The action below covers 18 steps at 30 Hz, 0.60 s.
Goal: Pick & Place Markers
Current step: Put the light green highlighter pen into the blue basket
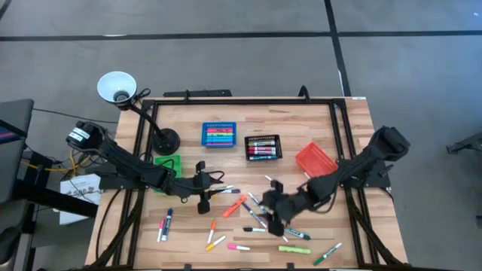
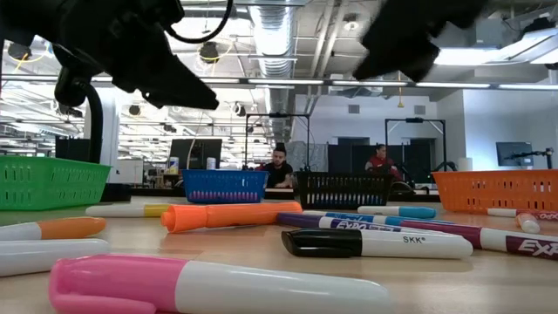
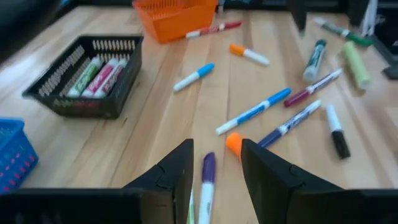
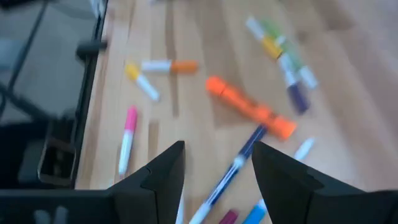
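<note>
Many markers lie flat and scattered on the wooden table (image 1: 346, 226). Among them are a thick orange one (image 1: 233, 207) (image 4: 249, 106), a pink-capped one (image 2: 200, 286) and a black-capped one (image 2: 375, 243). My left gripper (image 1: 211, 188) (image 3: 216, 162) hangs open above the left-middle of the table; a purple-capped marker (image 3: 207, 177) and an orange cap (image 3: 234, 143) show in the gap between its fingers, on the table below. My right gripper (image 1: 263, 211) (image 4: 217, 162) hangs open over the middle pile, with a blue marker (image 4: 233, 171) showing between its fingers. Neither gripper holds anything.
Four small bins stand at the back: green (image 1: 167, 164), blue (image 1: 218, 135), black (image 1: 263, 147) with markers inside, and orange (image 1: 315, 159). A lamp's base (image 1: 164, 140) stands at the back left. People sit in the room behind the table.
</note>
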Motion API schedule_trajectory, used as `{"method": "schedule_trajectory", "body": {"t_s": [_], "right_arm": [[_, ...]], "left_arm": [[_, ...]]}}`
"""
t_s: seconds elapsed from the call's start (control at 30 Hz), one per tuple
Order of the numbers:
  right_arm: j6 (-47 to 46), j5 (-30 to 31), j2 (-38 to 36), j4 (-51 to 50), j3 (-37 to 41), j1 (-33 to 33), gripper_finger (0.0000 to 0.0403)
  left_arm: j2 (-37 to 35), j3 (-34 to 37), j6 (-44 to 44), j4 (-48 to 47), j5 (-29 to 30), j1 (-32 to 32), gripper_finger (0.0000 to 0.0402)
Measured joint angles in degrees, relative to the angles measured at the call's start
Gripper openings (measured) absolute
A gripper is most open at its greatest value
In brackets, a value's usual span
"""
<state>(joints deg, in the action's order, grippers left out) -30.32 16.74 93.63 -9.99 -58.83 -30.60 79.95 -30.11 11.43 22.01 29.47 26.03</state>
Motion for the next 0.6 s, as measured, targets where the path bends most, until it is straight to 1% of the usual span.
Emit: {"method": "schedule_trajectory", "body": {"t_s": [0.17, 0.23, 0.33, 0.47, 0.53, 0.6], "right_arm": [[-0.6, 0.2, 2.5, -1.4, 0.0, -3.8, 0.0178], [-4.9, 0.5, 2.4, -2.4, 0.0, -4.7, 0.0178], [-10.0, -3.9, 1.6, -4.6, 0.0, -6.5, 0.0178], [-8.6, -8.2, 1.9, -4.5, 0.0, -10.3, 0.0178], [-8.5, -9.0, 2.3, -4.2, 0.0, -12.4, 0.0178], [-10.5, -7.9, 2.3, -4.9, 0.0, -14.6, 0.0177]], "left_arm": [[-0.8, 0.0, -0.9, 0.4, -0.1, -1.2, 0.0131], [-0.8, 0.0, -0.8, 0.8, -0.1, -1.7, 0.0131], [-0.8, 0.0, -0.7, 0.8, -0.1, -2.6, 0.0131], [-0.8, 0.0, -0.7, 0.8, -0.1, -3.6, 0.0131], [-0.8, 0.0, -0.7, 0.8, -0.1, -3.8, 0.0131], [-0.8, 0.0, -0.7, 0.8, -0.1, -3.9, 0.0131]]}}
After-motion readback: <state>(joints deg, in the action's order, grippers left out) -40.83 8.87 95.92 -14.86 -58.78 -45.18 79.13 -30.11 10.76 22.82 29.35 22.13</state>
